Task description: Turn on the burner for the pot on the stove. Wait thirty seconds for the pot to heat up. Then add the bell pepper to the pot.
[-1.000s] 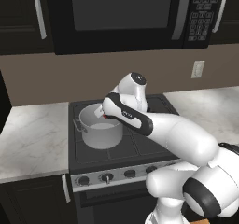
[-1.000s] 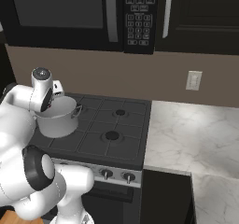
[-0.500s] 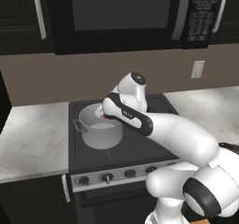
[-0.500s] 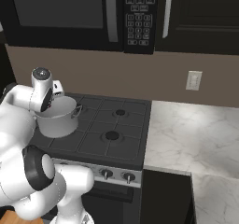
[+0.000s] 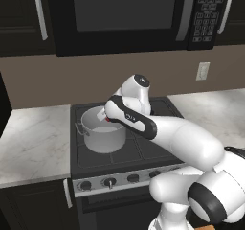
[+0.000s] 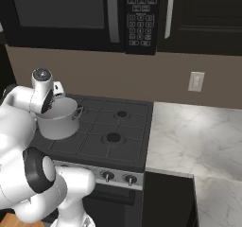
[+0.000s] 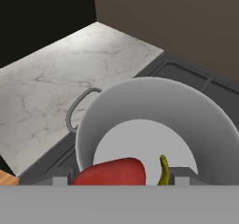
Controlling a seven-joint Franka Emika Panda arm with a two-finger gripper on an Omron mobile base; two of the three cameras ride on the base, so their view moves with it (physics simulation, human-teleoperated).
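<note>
The silver-grey pot (image 5: 102, 134) (image 6: 58, 122) (image 7: 154, 104) stands on the front left burner of the black stove (image 5: 143, 152) (image 6: 118, 136). My gripper (image 5: 103, 115) (image 6: 56, 91) (image 7: 122, 179) hangs over the pot's open mouth, shut on the red bell pepper (image 7: 111, 172). In the hand view the pepper sits between the fingertips (image 7: 183, 174), its green stem pointing up. A sliver of the pepper's red (image 5: 109, 120) shows under the hand in the left base view. The inside of the pot looks bare.
A row of knobs (image 5: 110, 181) (image 6: 108, 176) lines the stove's silver front strip. Marble counters (image 5: 28, 138) (image 6: 189, 136) flank the stove. A black microwave (image 5: 124, 13) hangs above, and a wall outlet (image 6: 195, 81) sits on the backsplash.
</note>
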